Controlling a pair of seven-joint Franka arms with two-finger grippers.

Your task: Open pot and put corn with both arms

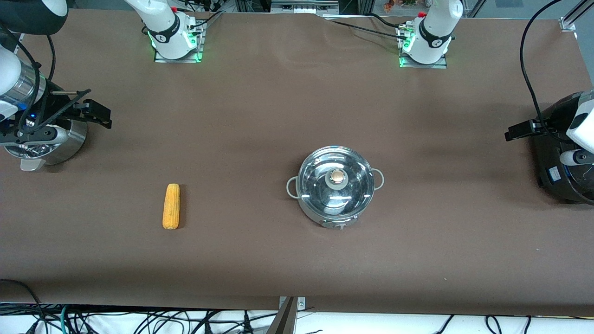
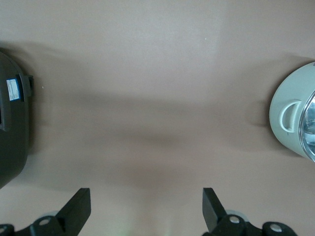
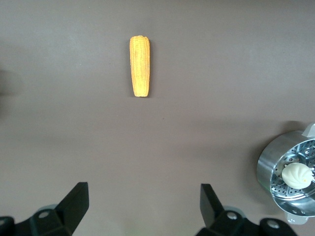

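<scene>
The steel pot [image 1: 335, 204] stands mid-table with its glass lid [image 1: 320, 178] on and the round knob [image 1: 338, 176] on top. Its side and one loop handle show in the left wrist view [image 2: 288, 115]. The corn [image 1: 171, 206] lies flat on the cloth toward the right arm's end, also in the right wrist view [image 3: 140, 66]. My right gripper [image 1: 97, 113] hangs open and empty beside the steamer pot; its jaws [image 3: 144, 204] stand wide over bare cloth. My left gripper [image 1: 517, 132] hangs open and empty beside the black cooker, jaws [image 2: 146, 209] wide over bare cloth.
A perforated steel steamer pot [image 1: 69, 144] with a white bun [image 3: 297, 176] stands at the right arm's end. A big black cooker [image 1: 564, 185] stands at the left arm's end, also in the left wrist view [image 2: 12, 128]. Brown cloth covers the table.
</scene>
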